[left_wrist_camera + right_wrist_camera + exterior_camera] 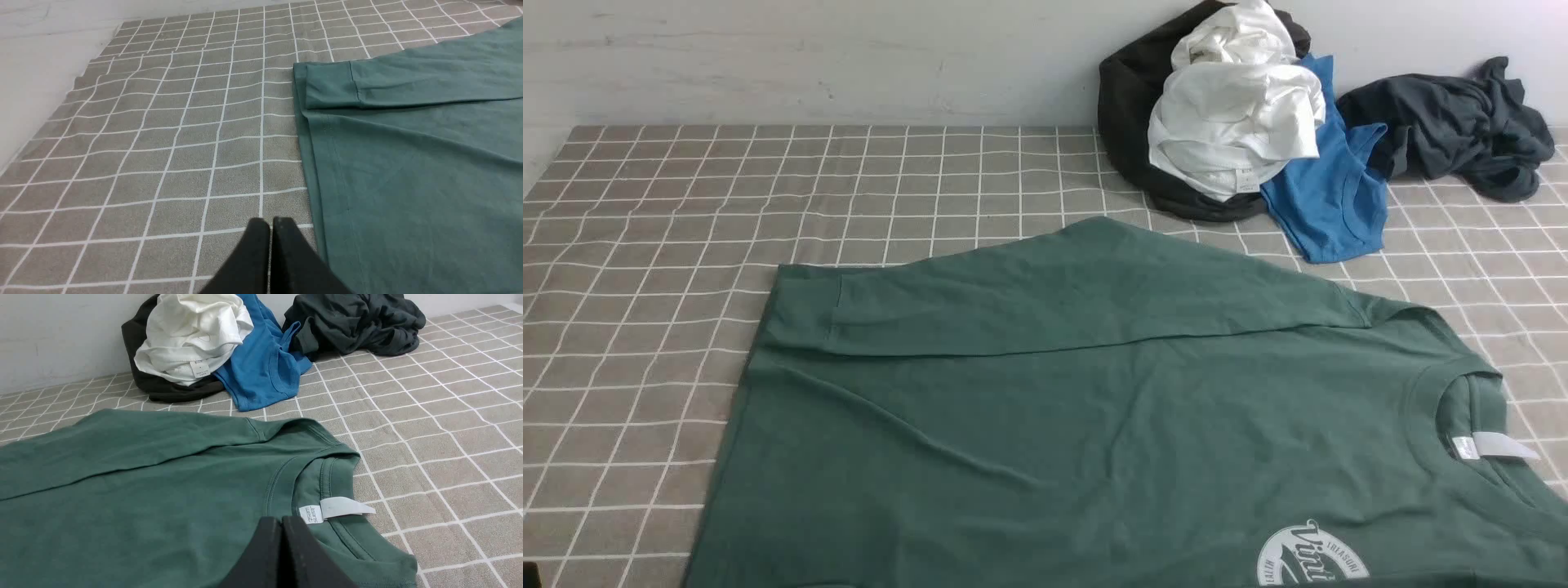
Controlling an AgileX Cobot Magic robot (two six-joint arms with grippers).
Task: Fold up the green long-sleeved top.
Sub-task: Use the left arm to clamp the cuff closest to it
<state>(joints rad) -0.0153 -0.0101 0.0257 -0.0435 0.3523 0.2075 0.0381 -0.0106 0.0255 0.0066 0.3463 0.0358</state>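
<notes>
The green long-sleeved top (1094,425) lies flat on the checked cloth, neck to the right, white neck label (1494,447) showing and part of a white round logo (1311,559) at the front edge. One sleeve (1054,294) is folded across the body along its far side, its cuff (329,83) near the hem corner. Neither gripper shows in the front view. In the left wrist view my left gripper (270,222) is shut and empty, above bare cloth just beside the hem edge (314,183). My right gripper (282,520) is shut, empty, hovering over the chest beside the collar (327,477).
A heap of clothes sits at the back right against the wall: a white garment (1233,114) on a black one (1127,90), a blue top (1331,196), and a dark grey garment (1462,122). The grey checked cloth (686,245) covers the table.
</notes>
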